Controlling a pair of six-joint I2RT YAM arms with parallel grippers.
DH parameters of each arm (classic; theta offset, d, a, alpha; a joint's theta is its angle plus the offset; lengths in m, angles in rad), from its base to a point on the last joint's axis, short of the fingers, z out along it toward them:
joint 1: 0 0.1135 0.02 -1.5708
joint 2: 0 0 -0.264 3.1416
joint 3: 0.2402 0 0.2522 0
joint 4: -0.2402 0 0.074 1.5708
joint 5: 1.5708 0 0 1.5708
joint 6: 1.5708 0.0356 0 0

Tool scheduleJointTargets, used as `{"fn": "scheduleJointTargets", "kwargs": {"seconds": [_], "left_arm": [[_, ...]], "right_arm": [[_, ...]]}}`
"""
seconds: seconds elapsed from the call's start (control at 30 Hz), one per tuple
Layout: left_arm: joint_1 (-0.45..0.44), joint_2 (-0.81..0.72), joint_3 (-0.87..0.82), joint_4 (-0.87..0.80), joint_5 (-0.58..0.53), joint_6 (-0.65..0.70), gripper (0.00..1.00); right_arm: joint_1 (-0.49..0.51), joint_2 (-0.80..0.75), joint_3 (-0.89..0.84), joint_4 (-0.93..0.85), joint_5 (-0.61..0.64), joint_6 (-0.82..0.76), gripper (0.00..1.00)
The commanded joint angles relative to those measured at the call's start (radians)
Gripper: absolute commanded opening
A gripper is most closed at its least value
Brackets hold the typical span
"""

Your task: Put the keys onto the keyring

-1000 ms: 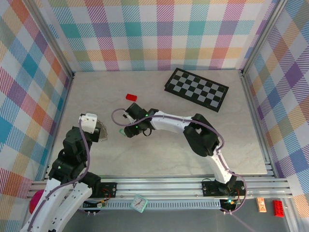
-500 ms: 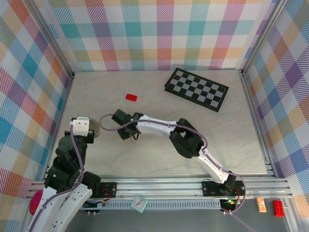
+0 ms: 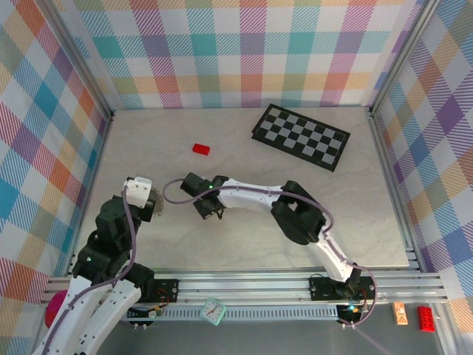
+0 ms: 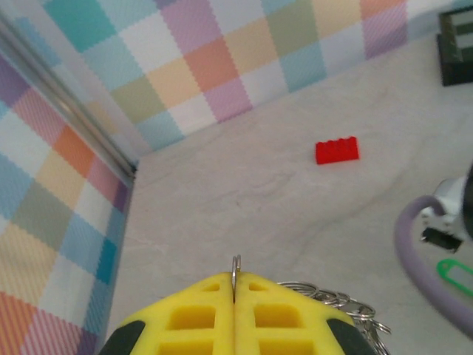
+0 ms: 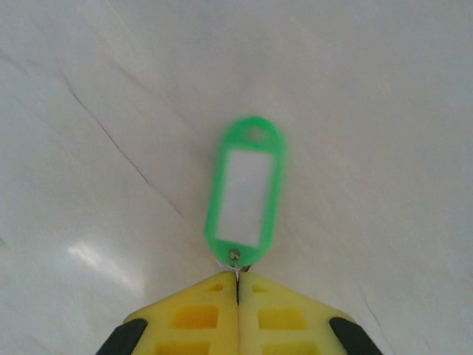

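Observation:
My left gripper (image 4: 235, 285) is shut on the keyring (image 4: 236, 266), a thin metal loop standing edge-on between the yellow fingers (image 4: 196, 318). A chain of small rings (image 4: 344, 305) trails off to the right of them. From above, the left gripper (image 3: 150, 208) holds the keyring (image 3: 157, 206) at the table's left. One of the keys, a green plastic tag with a white label (image 5: 247, 194), lies flat on the table. My right gripper (image 5: 238, 285) is shut on the small metal ring at its near end. From above, the right gripper (image 3: 208, 209) is a short way right of the left one.
A red block (image 3: 201, 149) lies behind both grippers, also in the left wrist view (image 4: 337, 151). A black-and-white checkerboard (image 3: 301, 137) lies at the back right. Checked walls close in the table on three sides. The right arm's purple cable (image 3: 171, 194) loops between the grippers.
The right gripper's jaws have closed on the green key's small ring. Both arms swung a little left and came back; the left gripper stays shut on the keyring.

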Motion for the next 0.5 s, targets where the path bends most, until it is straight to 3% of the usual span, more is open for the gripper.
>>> {"fn": "scheduleJointTargets", "kwargs": {"seconds": [0.0,0.23,0.47], "left_arm": [[0.01,0.032,0.043,0.016,0.117,0.023,0.0],[0.008,0.121,0.054,0.049,0.369,0.028,0.0],[-0.006,0.246,0.083,0.044,0.669,0.04,0.0]], "right_arm": [[-0.021,-0.133,-0.139,-0.004,0.035,0.041,0.02],[-0.079,-0.398,-0.459,0.077,0.002,0.069,0.0],[-0.163,-0.529,-0.628,0.156,-0.175,0.089,0.0]]}}
